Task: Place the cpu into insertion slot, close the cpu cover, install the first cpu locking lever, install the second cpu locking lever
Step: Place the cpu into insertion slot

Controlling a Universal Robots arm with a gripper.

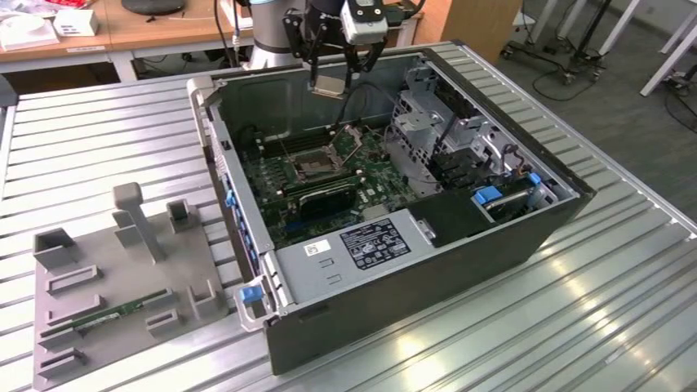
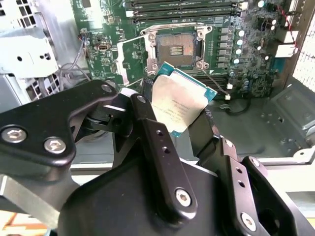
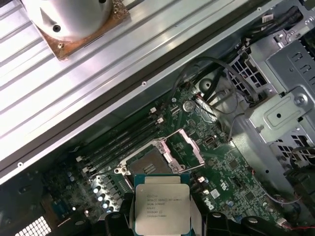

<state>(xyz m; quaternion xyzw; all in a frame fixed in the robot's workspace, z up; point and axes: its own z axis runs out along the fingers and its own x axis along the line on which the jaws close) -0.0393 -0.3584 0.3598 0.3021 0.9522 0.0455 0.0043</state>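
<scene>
The gripper [image 2: 173, 110] pinches the cpu [image 2: 181, 101] by two opposite edges between its black metal fingers [image 2: 147, 123], the chip's dull silver-tan face showing inside a thin green rim. The flat square chip hangs in the air above the green circuit board [image 2: 98, 24], apart from the insertion slot [image 2: 175, 49], a dark square socket in a silver frame. The cpu cover [image 2: 129, 58], a thin silver plate with a square cut-out, stands swung open beside the socket, inside the dark metal computer case [image 1: 458, 269]
</scene>
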